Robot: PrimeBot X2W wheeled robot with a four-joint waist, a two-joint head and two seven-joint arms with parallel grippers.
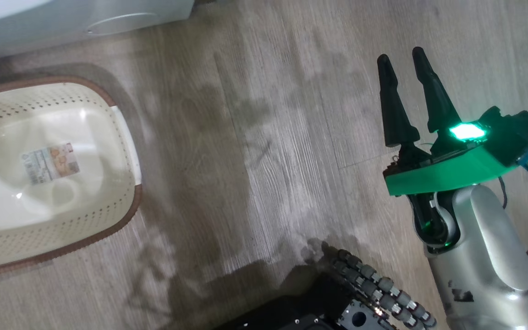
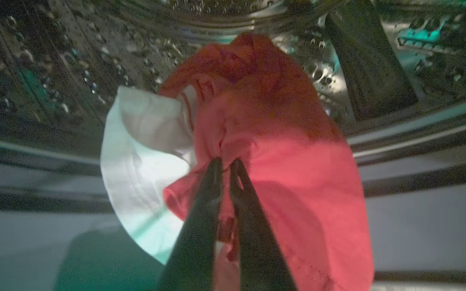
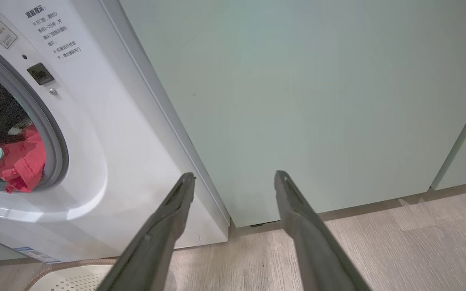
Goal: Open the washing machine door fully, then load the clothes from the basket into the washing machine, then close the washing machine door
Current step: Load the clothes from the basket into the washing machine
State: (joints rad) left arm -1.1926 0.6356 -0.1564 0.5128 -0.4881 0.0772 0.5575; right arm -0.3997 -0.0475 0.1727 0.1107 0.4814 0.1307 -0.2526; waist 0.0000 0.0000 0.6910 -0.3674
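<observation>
Basket (image 1: 129,151): emptied, on the floor at the left; label (image 1: 51,161) on its bottom, print too small to be read.
Left pincer (image 2: 225,161): pressed together on a fold of the clothes (image 2: 289,169), held inside the steel drum (image 2: 47,60).
Washing machine (image 3: 107,133): mouth open; Chinese notice (image 3: 55,34) printed beside it.
Right pincer (image 3: 235,174): spread wide, nothing held, before the green cabinet (image 3: 318,101).
Progress: loading judged nearly done; clothes to be released, washing machine door to be closed.
</observation>
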